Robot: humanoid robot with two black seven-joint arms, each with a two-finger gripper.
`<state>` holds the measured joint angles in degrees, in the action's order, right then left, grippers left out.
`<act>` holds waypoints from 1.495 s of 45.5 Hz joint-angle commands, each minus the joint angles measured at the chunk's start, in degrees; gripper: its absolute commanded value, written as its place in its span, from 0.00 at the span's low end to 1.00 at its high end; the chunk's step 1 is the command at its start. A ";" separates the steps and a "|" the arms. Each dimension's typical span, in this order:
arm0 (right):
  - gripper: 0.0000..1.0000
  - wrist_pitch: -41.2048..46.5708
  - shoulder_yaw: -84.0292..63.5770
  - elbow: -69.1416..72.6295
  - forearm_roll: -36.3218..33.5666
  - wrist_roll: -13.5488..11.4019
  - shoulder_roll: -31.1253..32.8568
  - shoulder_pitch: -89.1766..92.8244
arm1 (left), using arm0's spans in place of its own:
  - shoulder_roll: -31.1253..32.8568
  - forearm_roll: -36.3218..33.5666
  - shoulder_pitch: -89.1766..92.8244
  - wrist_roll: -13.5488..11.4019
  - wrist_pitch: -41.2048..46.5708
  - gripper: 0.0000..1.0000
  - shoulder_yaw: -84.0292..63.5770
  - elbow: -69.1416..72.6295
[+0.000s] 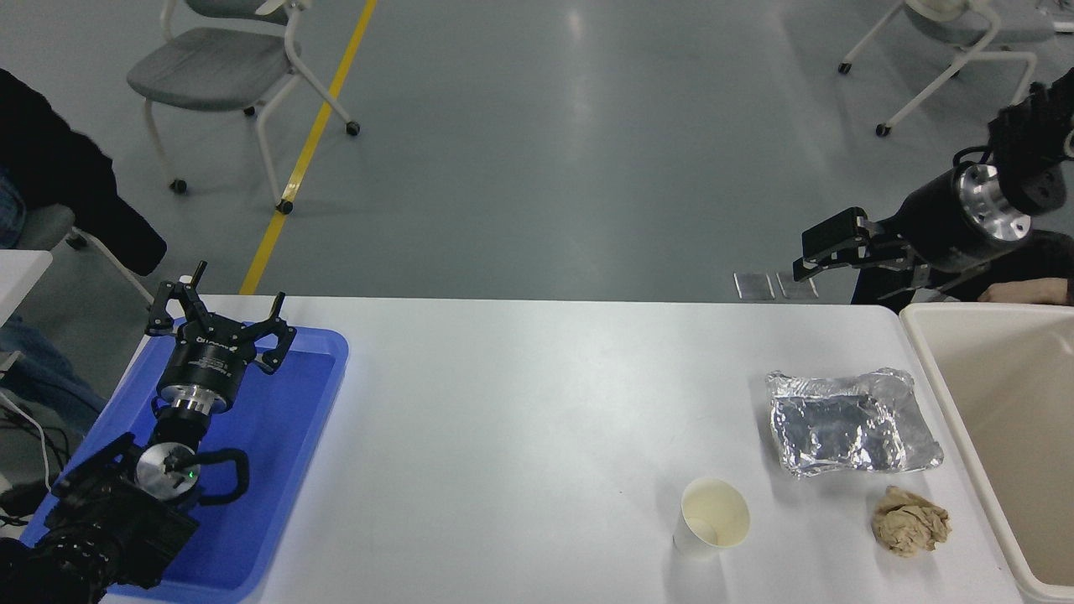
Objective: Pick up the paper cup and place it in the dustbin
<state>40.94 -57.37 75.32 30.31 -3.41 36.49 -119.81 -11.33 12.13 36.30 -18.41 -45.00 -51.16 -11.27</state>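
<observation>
- So far nothing was done: the cup (711,518) stood upright at the lower right of the table (520,419), untouched.
- We still had to grasp it and drop it in the dustbin (990,436), cut off at the right edge.
- Our right gripper (839,252) hung at the upper right, edge-on; we could not tell its spread.
- Our left gripper (220,323) sat parked, fingers apart, at the lower left.

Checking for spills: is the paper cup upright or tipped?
Upright: the paper cup stands on its base, its open mouth facing up.
</observation>
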 commanded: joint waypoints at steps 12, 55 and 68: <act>1.00 0.11 -23.39 19.50 -5.70 0.07 -5.64 -21.24 | 0.00 0.00 0.00 -0.04 0.00 1.00 0.01 0.11; 1.00 -3.76 -12.15 24.68 -18.27 0.07 -9.51 -16.07 | 0.00 0.00 0.09 0.04 0.00 1.00 0.01 -0.07; 1.00 -11.58 -7.41 22.24 -16.26 -0.11 -8.36 -4.83 | 0.08 0.00 0.17 0.04 0.00 1.00 0.01 -0.07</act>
<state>35.34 -68.74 99.78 12.37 -3.33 27.68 -133.63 -11.35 12.13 36.39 -18.37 -45.00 -51.19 -11.33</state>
